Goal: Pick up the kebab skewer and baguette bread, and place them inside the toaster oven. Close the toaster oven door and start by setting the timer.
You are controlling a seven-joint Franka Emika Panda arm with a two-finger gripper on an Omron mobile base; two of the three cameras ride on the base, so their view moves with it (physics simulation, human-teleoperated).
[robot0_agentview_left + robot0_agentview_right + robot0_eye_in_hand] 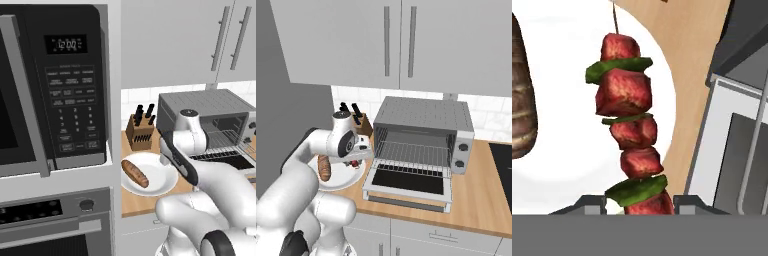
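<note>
The kebab skewer (631, 125), a thin stick threaded with red meat chunks and green pepper slices, lies on the white plate (162, 180), with its lowest chunk set between the two dark fingertips (592, 202) of the gripper (639, 204). The jaws are open around the kebab skewer, one tip on each side of that bottom chunk. In the hand view the skewer runs upward from the tips, and its bare stick end projects past the top chunk. The baguette bread (135, 173), a golden-brown oblong loaf with diagonal slashes, rests on the same plate, to the left of the skewer and apart from it; in the hand view its crust (521, 100) appears at the left edge. The plate sits on the wooden countertop (476, 200), just beside the toaster oven (423, 117), a grey metal box with a ribbed top. The toaster oven door (408, 186) is folded down flat, open, exposing the wire rack (413, 152) inside. Two round knobs (462, 147) are mounted on the right front panel. A wooden knife block (140, 131) with black handles stands behind the plate, against the tiled wall. A black keypad microwave (65, 85) is built in at the far left, above a wall oven (55, 220). Grey upper cabinets (401, 40) hang over the counter.
</note>
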